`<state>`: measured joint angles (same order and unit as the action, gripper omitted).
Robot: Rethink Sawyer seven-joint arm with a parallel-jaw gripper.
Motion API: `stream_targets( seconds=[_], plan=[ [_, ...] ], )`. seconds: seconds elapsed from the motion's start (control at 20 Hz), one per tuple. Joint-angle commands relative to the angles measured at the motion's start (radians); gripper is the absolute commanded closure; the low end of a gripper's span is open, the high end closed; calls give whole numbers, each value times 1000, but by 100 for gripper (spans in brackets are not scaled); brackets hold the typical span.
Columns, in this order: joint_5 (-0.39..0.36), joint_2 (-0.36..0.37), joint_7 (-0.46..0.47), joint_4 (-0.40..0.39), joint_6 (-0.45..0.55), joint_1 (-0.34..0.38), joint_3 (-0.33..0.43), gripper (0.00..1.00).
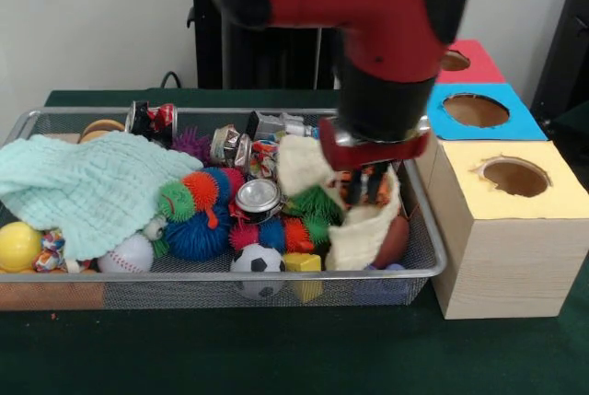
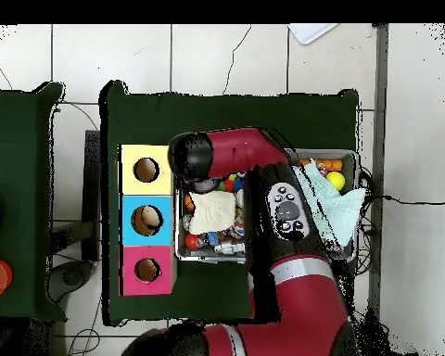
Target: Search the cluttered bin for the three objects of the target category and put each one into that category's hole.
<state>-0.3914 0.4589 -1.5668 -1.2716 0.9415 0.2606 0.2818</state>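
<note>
One red-and-black gripper (image 1: 370,183), clamped on a cream cloth (image 1: 363,229), hangs over the silver wire-mesh bin (image 1: 433,257). Search step; next, clearing the cloth aside likely exposes more balls.

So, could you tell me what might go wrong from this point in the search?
1. The gripper is down in the mesh bin with a cream cloth draped round it; lifting may drag the cloth along and spill toys.
2. The cream cloth and the mint cloth may be hiding targets; no plush animal is plainly visible.
</note>
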Motion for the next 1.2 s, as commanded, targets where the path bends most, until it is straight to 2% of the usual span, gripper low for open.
stream_targets(
  seconds=[0.05, 0.3, 0.5, 0.6, 0.85, 1.2],
  plan=[
    [55, 56, -270, -291, -177, -68, 4, 100],
    [68, 106, -338, -535, -390, -103, -32, 100],
    [105, 214, -297, -715, -415, -100, -54, 100],
    [117, 265, -263, -777, -407, -108, -74, 100],
    [121, 322, -234, -874, -458, -135, -103, 100],
    [200, 373, -253, -983, -514, -152, -56, 100]
  ],
)
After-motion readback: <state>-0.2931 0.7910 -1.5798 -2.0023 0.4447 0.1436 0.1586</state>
